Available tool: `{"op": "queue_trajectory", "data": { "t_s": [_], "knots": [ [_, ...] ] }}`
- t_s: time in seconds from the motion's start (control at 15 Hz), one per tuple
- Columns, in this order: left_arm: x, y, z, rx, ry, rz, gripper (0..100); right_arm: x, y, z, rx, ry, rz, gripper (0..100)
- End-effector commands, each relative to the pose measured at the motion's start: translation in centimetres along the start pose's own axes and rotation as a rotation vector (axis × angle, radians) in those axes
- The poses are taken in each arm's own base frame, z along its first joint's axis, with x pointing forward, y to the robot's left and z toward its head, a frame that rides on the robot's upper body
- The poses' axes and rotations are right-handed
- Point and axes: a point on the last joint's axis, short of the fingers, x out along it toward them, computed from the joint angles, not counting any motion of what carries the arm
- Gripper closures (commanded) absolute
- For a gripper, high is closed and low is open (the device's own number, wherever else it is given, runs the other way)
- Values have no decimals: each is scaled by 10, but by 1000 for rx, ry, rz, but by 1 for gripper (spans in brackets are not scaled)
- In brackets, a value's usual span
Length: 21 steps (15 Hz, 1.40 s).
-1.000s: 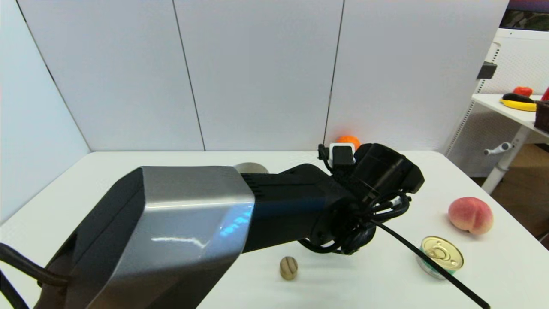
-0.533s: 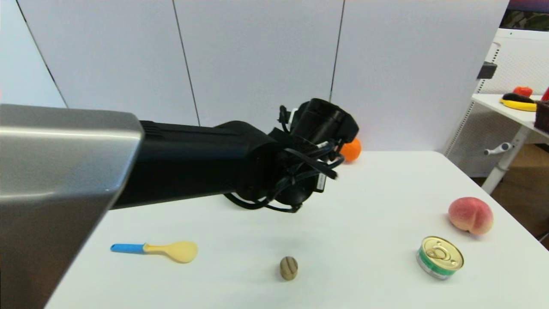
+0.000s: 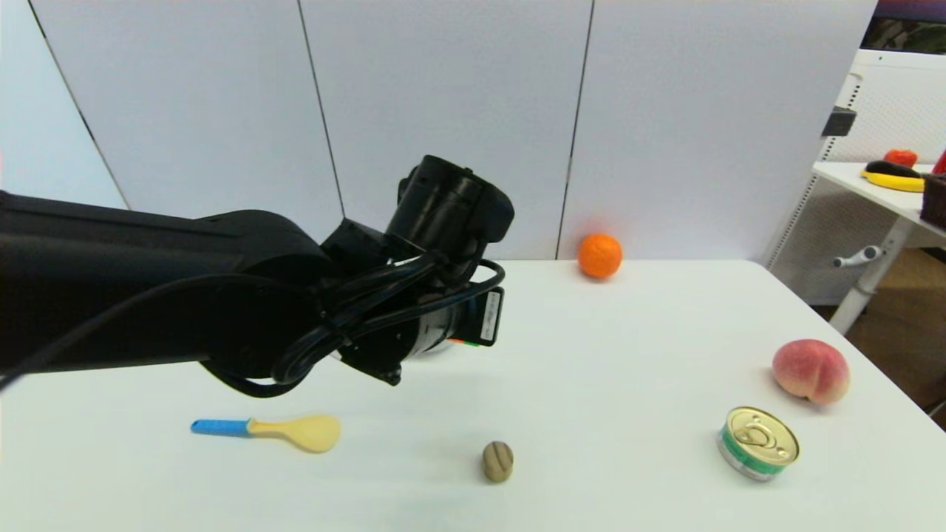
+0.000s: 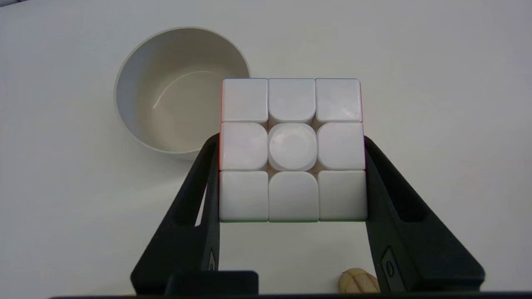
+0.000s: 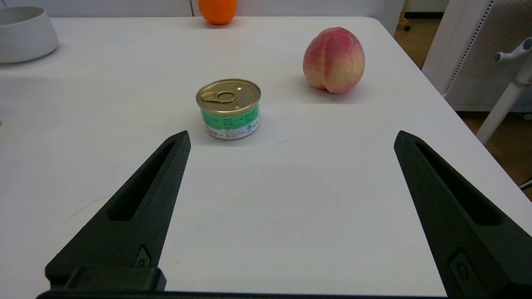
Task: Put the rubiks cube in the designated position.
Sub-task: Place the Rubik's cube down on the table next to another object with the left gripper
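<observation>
Worktop (image 3: 650,355), white. Left arm reached across it; left pincer (image 4: 292,166) clamped the cube (image 4: 292,149) by two opposite sides, held above the surface, just beside a grey bowl (image 4: 174,91). White face toward wrist camera, edges square to fingers; no long axis. Right pincer (image 5: 291,141) gaped wide, empty, near a can (image 5: 229,109); label print unreadable.
</observation>
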Motion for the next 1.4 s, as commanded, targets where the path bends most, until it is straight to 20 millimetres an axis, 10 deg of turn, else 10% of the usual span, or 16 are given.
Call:
{"op": "queue_trajectory", "data": {
  "t_s": [0.07,0.67,1.4],
  "knots": [
    [-15,14,-21,-20,-33,-9,100,0,0,0,-1,1,0,0],
    [2,27,-84,-12,-3,6,100,0,0,0,1,1,0,0],
    [29,28,-85,-18,18,50,100,0,0,0,-1,1,-1,0]
  ]
}}
